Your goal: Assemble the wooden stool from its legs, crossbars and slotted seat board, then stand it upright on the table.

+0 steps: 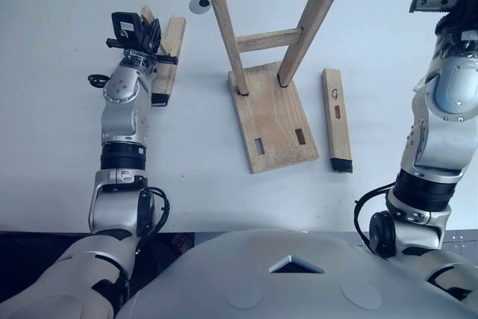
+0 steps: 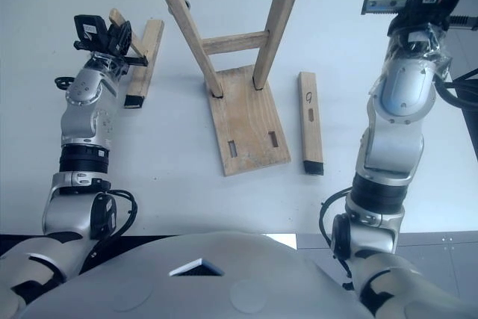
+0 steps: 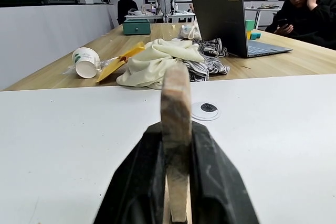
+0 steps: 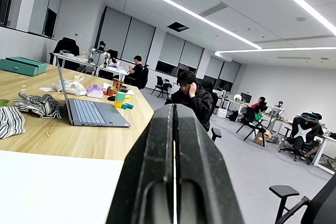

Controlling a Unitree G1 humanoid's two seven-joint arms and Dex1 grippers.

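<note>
Wood on the white table (image 1: 75,125): the slotted seat board (image 1: 272,121) lies flat mid-table, with two legs (image 1: 224,28) standing in its far slots. A crossbar (image 1: 269,39) bridges them, and the two near slots are open. A loose leg (image 1: 336,117) lies just right of the board. Out left, the left gripper (image 3: 176,140) pinches a wooden bar (image 3: 176,93), right beside another leg (image 1: 170,54) lying flat. The right gripper (image 4: 174,145) hangs high on the right, fingers pressed together.
</note>
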